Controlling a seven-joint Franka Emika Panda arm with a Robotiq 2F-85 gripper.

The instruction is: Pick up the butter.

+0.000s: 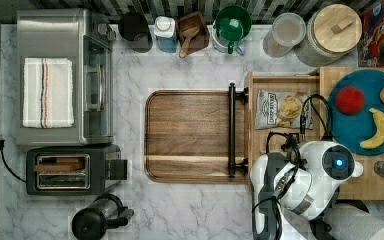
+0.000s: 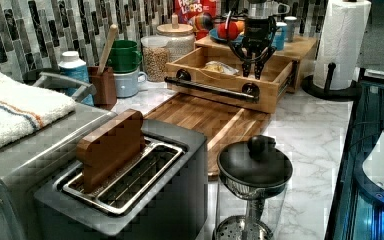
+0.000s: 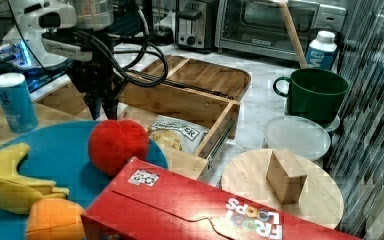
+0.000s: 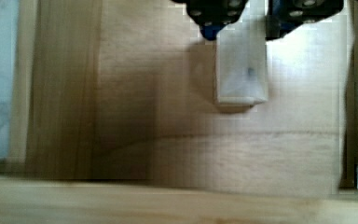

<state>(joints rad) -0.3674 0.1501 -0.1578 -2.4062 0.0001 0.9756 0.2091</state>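
Currently the tool (image 4: 242, 28) stands open astride the butter (image 4: 241, 74), one finger (image 4: 212, 18) on each long side, gripping nothing. The butter lies flat on the drawer (image 4: 214, 149) floor. It looks light, stiff, possibly slick; grip mid-length across the narrow width.

White robot arm (image 1: 305, 182) over open wooden drawer (image 1: 254, 125) beside chip bag (image 1: 280, 109).
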